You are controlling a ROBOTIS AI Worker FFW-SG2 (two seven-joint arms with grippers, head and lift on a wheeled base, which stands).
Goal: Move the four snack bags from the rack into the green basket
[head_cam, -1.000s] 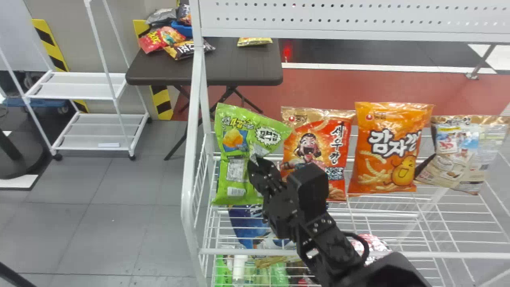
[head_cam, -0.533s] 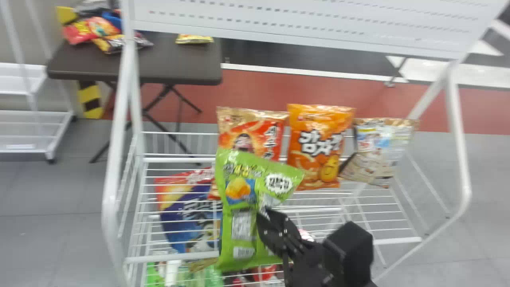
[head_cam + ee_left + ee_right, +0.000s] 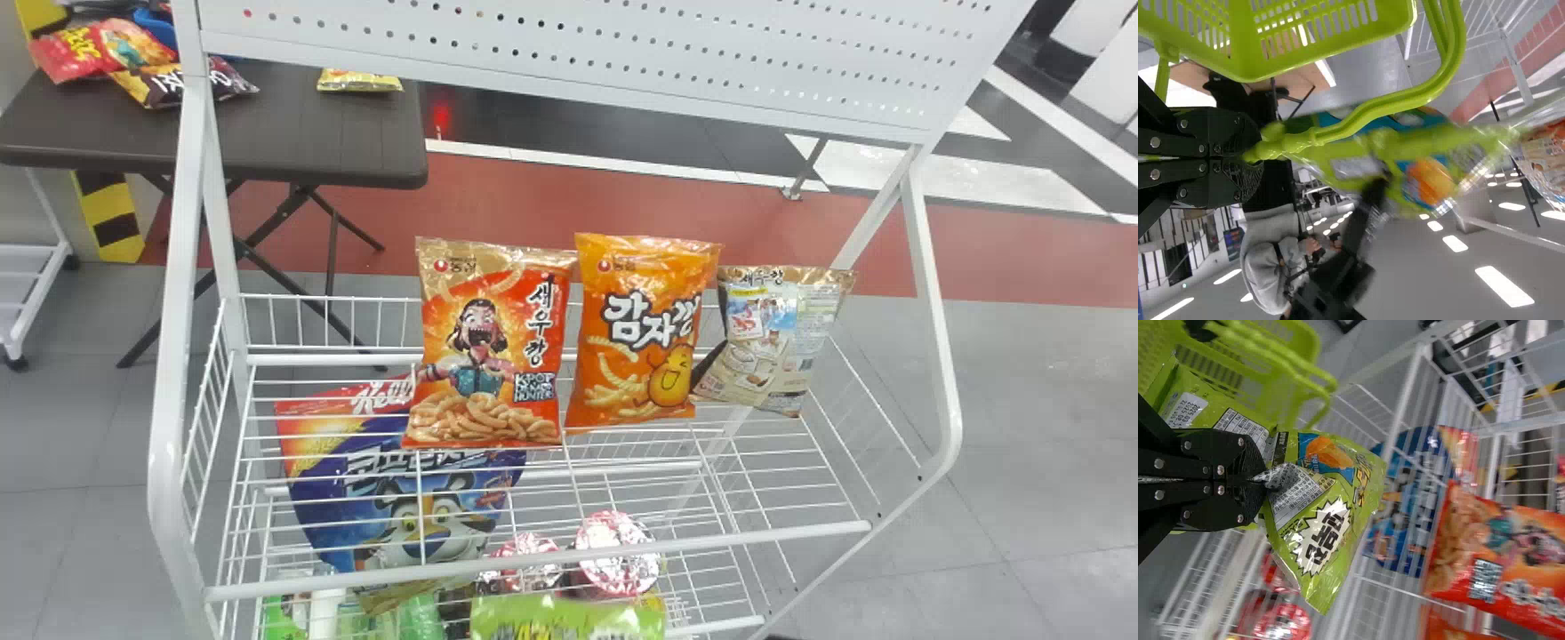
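The green snack bag [image 3: 564, 618] is at the bottom edge of the head view. In the right wrist view my right gripper [image 3: 1261, 480] is shut on that green bag [image 3: 1328, 513], pinching it by its middle beside the green basket [image 3: 1281, 393]. On the rack [image 3: 533, 569] three bags lean in a row: a red one [image 3: 489, 356], an orange one [image 3: 638, 338] and a beige one [image 3: 772, 342]. My left gripper [image 3: 1255, 157] is shut on the handle of the green basket [image 3: 1318, 40], and the green bag hangs just past that handle.
Below the rack's top shelf lie a blue cereal bag [image 3: 400, 489] and red-and-white lids [image 3: 618, 551]. White posts [image 3: 182, 356] and a perforated panel [image 3: 569, 62] frame the rack. A dark table [image 3: 293, 124] with more bags stands behind it.
The head view has swung to the right. My right gripper has carried the green bag off the rack's left end, back toward the robot, down to the view's bottom edge.
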